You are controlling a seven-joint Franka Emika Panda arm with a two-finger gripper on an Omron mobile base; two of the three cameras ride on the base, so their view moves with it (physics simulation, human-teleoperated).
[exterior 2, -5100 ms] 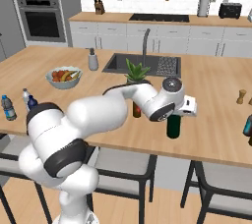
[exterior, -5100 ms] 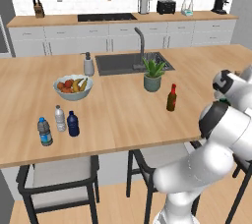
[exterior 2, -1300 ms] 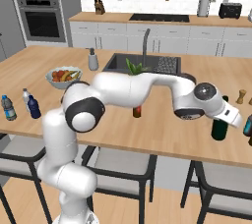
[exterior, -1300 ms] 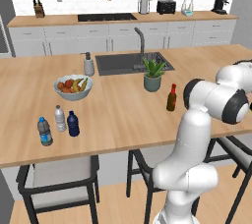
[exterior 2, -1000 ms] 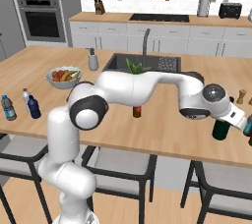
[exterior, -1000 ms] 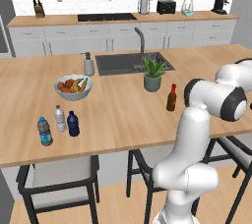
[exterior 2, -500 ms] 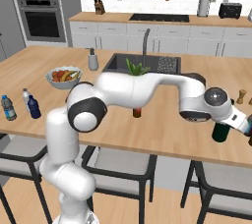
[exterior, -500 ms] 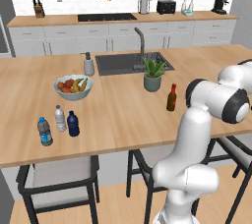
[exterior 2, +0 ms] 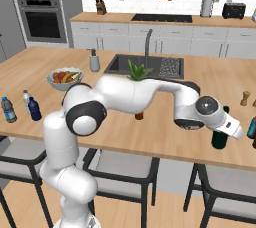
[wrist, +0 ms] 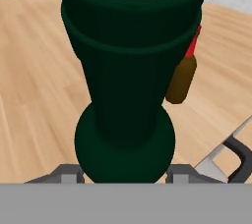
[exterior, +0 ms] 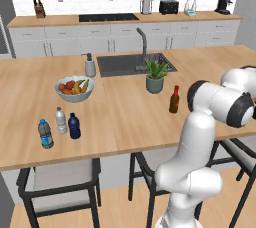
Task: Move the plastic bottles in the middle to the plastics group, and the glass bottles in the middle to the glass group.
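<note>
Green glass bottle (wrist: 130, 66): tall, dark, upright at the island counter's (exterior 2: 150, 132) near edge, far toward three o'clock, beside a bluish bottle (exterior 2: 252, 128).
Amber bottle (exterior: 174, 99): red-capped, mid-counter, near the potted plant (exterior: 155, 76).
Navy bottle (exterior: 74, 125): close to the clear water bottles (exterior: 52, 127) toward nine o'clock.
Gripper (wrist: 125, 171): narrowly parted, fingers clasping the green bottle.
Advice: I'd set it down vertical, base flat, before letting go.

The arm reaches right across the bench (exterior 2: 150, 137), its gripper (exterior 2: 235, 130) against the dark green bottle (exterior 2: 219, 137). At far left stand 3 small bottles (exterior 2: 22, 106).
</note>
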